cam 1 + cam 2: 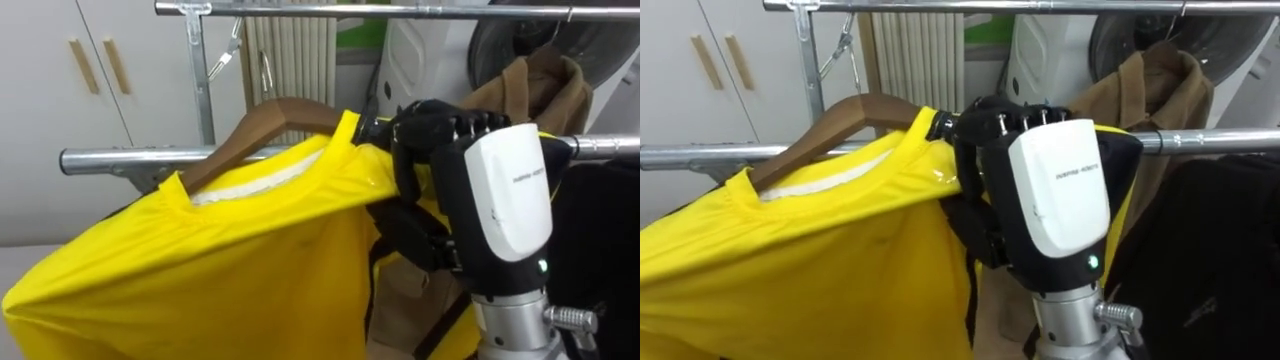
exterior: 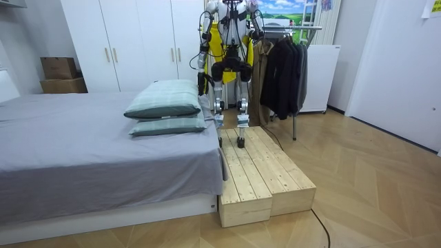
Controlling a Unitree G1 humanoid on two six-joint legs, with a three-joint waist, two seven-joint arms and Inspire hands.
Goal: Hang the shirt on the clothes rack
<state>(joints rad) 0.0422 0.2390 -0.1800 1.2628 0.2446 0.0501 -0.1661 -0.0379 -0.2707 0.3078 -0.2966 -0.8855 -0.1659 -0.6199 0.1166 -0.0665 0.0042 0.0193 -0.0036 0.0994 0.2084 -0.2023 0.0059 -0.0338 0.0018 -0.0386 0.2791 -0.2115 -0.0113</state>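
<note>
Now: right hand (image 1: 490, 180) curled round the right end of brown wooden hanger (image 1: 255, 128) carrying yellow T-shirt (image 1: 220, 260), at silver metal rail (image 1: 110, 158). Advice: lift hook over rail, settle, then release.

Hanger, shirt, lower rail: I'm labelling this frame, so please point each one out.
Hanger (image 1: 245, 133), left eye view, bare wooden arm.
Shirt (image 1: 200, 270), left eye view, chest cloth.
Lower rail (image 1: 110, 158), left eye view, bare metal left of the hanger.
</note>
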